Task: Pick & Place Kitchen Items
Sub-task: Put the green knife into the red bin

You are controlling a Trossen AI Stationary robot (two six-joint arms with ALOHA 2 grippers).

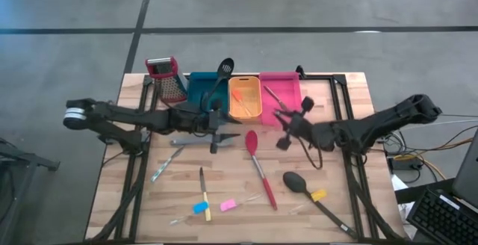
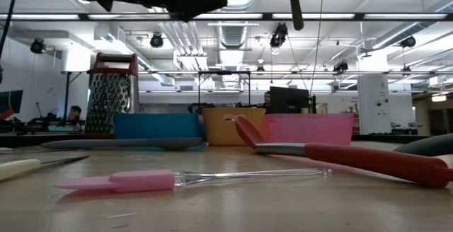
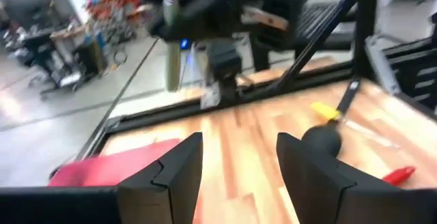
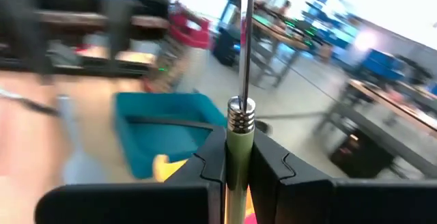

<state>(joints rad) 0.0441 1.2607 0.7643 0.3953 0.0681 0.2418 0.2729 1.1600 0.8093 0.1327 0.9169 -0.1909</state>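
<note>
My right gripper [image 1: 284, 123] is raised near the pink bin [image 1: 290, 88] and is shut on a slim utensil with a pale green handle [image 4: 239, 157] and a metal shaft [image 4: 244, 39]. My left gripper [image 1: 226, 125] is open and empty above the table's middle, in front of the teal bin [image 1: 196, 88]; its fingers [image 3: 179, 173] hold nothing. A red spoon [image 1: 259, 167], a black spoon [image 1: 308, 191], a grey-blue utensil [image 1: 196, 140], a metal tool [image 1: 167, 163] and a yellow-handled tool [image 1: 203, 191] lie flat on the table. A black slotted spatula [image 1: 222, 73] leans in the teal bin. My right gripper pinches the pale green handle [image 4: 239, 138] between its two fingers, just behind the metal collar [image 4: 241, 113]. The metal shaft sticks out past the fingertips. The utensil is lifted clear of the table; in the left wrist view its handle [image 3: 172, 60] hangs below the gripper.
A box grater [image 1: 167, 76] stands at the far left beside the teal bin. An orange bin [image 1: 245, 107] sits between the teal and pink bins. Small blue [image 1: 200, 208], pink [image 1: 228, 205] and yellow [image 1: 319, 195] pieces lie near the front.
</note>
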